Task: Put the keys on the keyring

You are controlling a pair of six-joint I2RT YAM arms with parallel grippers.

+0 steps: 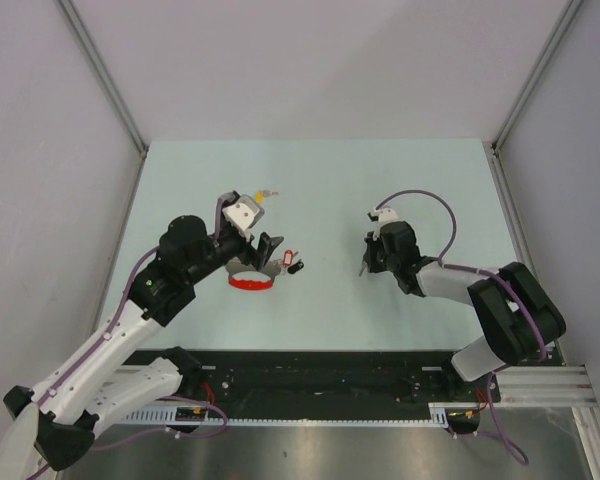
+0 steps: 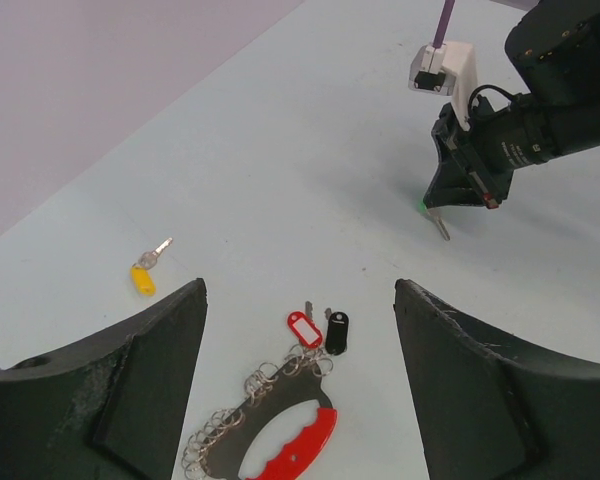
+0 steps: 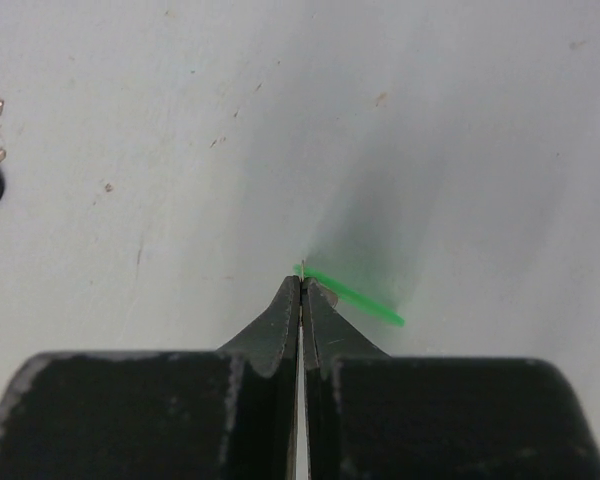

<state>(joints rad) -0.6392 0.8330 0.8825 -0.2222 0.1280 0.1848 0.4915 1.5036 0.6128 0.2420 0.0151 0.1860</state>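
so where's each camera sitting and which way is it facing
Top external: above and behind the bases, looking down on the table; both arms show, left tool and right tool.
Left wrist: on the left arm, facing forward over the keyring; its own open fingers frame the view.
Right wrist: facing down at the table; its shut fingers pinch the green key.
Shared: left wrist and top views both show the yellow key, keyring and right tool.

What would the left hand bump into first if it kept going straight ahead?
Nothing close by; the keyring is lying on the table below its open fingers; depth is hard to judge.
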